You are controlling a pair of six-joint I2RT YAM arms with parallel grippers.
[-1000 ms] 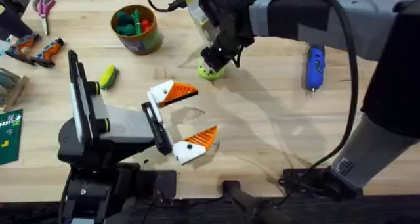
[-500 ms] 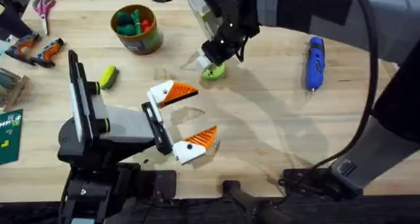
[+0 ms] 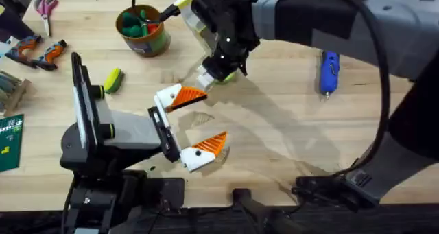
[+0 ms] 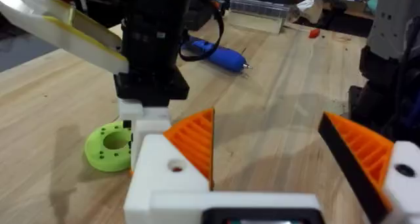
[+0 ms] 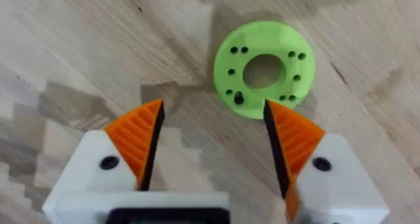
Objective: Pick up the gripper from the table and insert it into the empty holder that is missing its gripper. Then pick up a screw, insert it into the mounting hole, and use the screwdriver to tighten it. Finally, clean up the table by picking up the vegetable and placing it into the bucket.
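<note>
My right jaws (image 5: 211,142) hung apart over the green disc (image 5: 264,69); my left jaws (image 3: 199,121) stood apart too.

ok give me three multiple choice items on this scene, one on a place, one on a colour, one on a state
1. Where does the blue pen-shaped screwdriver lie?
A. in the round olive-green bucket
B. on the wooden table, apart from the arms
C. between the left gripper's jaws

2. What colour is the flat round plastic disc with holes?
A. bright green
B. red
C. white

3. How do the right gripper jaws stand?
A. shut on the disc
B. shut on the screwdriver
C. open, holding nothing

Answers:
1 B: the overhead view shows it alone on the wooden table.
2 A: the right wrist view shows it green.
3 C: the two orange pads stand apart over the green disc.
</note>
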